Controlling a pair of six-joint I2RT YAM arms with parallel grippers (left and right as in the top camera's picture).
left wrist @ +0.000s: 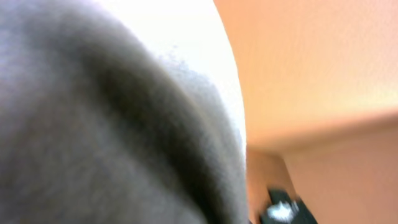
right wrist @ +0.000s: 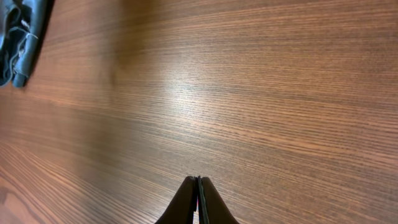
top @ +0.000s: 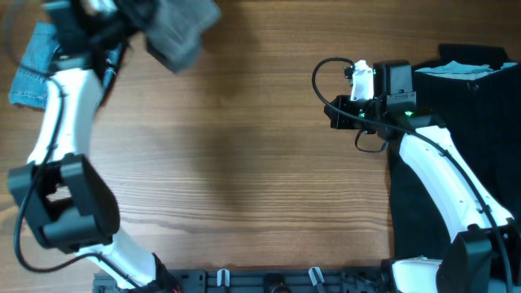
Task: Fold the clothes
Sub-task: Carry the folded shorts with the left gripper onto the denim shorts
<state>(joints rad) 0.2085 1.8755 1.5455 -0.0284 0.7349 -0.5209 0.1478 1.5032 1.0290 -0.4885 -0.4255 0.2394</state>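
The grey shorts (top: 181, 31) hang blurred and lifted off the table at the top left, bunched under my left gripper (top: 122, 20). In the left wrist view the grey cloth (left wrist: 93, 124) fills most of the frame and hides the fingers. The light-blue denim shorts (top: 32, 69) lie at the far left edge. Black garments (top: 480, 69) lie piled at the far right. My right gripper (right wrist: 198, 180) is shut and empty, well above bare wood right of centre; it also shows in the overhead view (top: 335, 114).
A black cloth (top: 415, 212) covers the table's right side under my right arm. A bluish-grey fabric edge (right wrist: 18, 37) shows at the top left of the right wrist view. The wooden table (top: 244, 163) spreads between the arms.
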